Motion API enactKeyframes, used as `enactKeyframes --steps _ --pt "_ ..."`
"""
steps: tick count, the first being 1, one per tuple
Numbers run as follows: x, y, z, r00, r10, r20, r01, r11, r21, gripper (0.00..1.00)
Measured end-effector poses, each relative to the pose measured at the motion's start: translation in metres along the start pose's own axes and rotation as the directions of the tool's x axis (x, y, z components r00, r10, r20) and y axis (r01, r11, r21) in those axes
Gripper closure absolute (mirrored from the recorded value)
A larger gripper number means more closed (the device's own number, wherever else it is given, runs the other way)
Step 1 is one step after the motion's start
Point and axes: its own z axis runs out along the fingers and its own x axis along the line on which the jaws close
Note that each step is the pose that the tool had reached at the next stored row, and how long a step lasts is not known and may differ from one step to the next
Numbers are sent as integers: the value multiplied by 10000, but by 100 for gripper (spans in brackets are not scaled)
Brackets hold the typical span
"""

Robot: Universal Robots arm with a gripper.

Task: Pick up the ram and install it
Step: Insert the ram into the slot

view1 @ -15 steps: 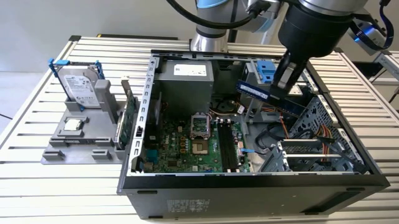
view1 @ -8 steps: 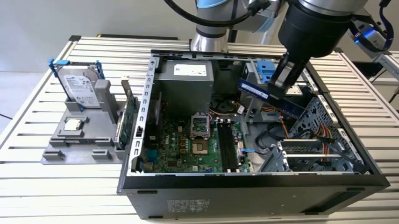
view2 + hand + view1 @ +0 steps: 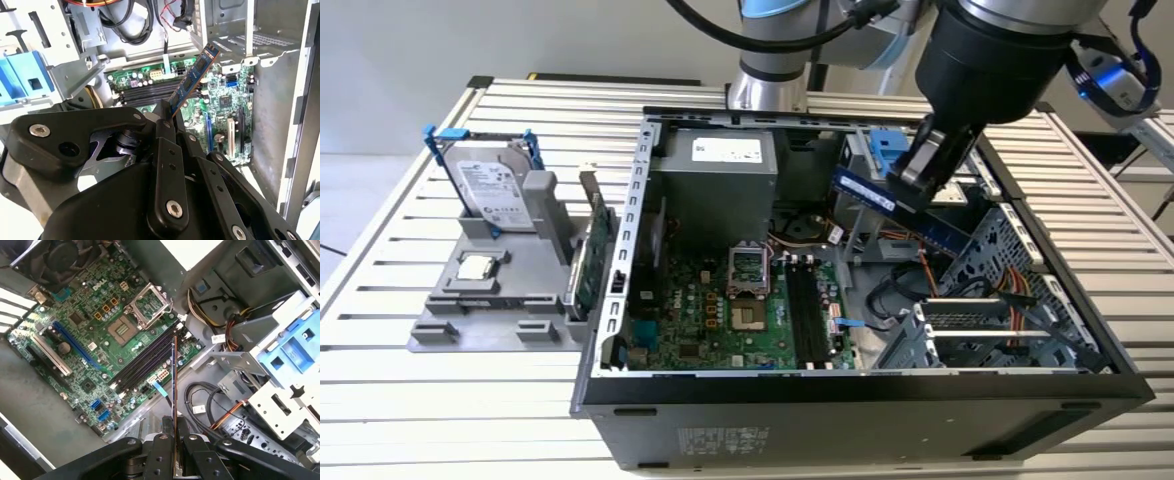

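Fingers [image 3: 161, 441] pinched shut around the middle of the ram [image 3: 861, 187], one finger on each face, clear in both wrist views. Gripper [image 3: 910, 196] sits above the open computer case [image 3: 854, 420], over the gap between motherboard [image 3: 720, 320] and drive cage [image 3: 987, 300].

Slatted metal desk [image 3: 400, 380] carries everything. Case lies on its side on the desk, lid off, inside facing up. Arm [image 3: 987, 50] enters from the top edge of the exterior view. Its dark wrist and gripper point almost straight down into the case.

Power supply [image 3: 714, 180] is at the far end of the case, with the motherboard flat below it. Grey holder [image 3: 480, 320] sits on the desk at the exterior view's left, well apart from the gripper. A hard drive [image 3: 494, 190] stands upright in it, and a green expansion card [image 3: 594, 260] stands on edge just beside the case wall.

Ram is in the air, tilted, greenish-blue, and touches nothing but the fingers. First wrist view shows it edge-on as a thin line [image 3: 174, 380]. One end points toward the dark memory slots [image 3: 147, 357] but is apart from them. Second wrist view shows its flat face [image 3: 192, 77] slanting up from the fingers [image 3: 165, 131].
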Motion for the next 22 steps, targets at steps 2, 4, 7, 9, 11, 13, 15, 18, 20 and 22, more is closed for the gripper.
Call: enactKeyframes --steps 2,4,7,9,11,13,15,18,20,22 --pt "0 0 0 9998 216 3 -216 9998 9 100" --pt "0 0 1 9991 434 6 -434 9991 18 100" --pt "0 0 2 9971 762 11 -762 9971 32 100" --pt "0 0 2 9954 959 15 -959 9954 41 100" --pt "0 0 3 9932 1160 19 -1160 9932 48 100" --pt "0 0 3 9907 1360 22 -1360 9907 57 100" --pt "0 0 4 9878 1558 26 -1559 9878 65 100" --pt "0 0 4 9828 1849 32 -1849 9827 77 100" --pt "0 0 5 9789 2044 36 -2044 9788 84 100" --pt "0 0 6 9745 2242 41 -2242 9745 92 100"
